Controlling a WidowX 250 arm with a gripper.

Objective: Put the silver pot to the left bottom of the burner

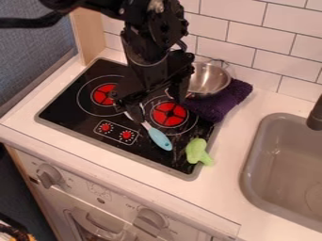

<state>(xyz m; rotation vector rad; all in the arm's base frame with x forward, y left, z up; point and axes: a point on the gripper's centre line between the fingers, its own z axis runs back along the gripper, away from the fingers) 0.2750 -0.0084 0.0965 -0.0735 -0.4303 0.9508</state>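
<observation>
"Where's the silver pot (209,77)?"

"At the back right of the stovetop (69,110), beside the tiled wall (270,44), with the purple cloth (220,104) under or against its near side."

"How will it handle?"

"Like thin metal, I'd guess: stiff, fairly light, not fragile, but smooth enough to slip or swing round. I'd pinch the rim, one finger inside and one out, keeping the cloth out of the grip. There's a thin loop handle (220,61) at the back, though it's close to the tiles and looks awkward."

"Any brand or label on it?"

"None that I can make out. Further out, there are small marks around the oven knobs (48,176), nothing I'd try to read, and a white outline round the red dials (126,135) on the stovetop."

"And the end effector (154,102)?"

"Wide, its fingers well apart, above the stovetop to the left of the pot. I see nothing gripped."

"What's near the route?"

"The blue-ended spatula (159,139) lies beside the right burner (169,114), with the green toy (197,151) at the front right edge, next to the worktop (226,176). Lift the pot clear of the spatula, then lower it at the front left."
</observation>
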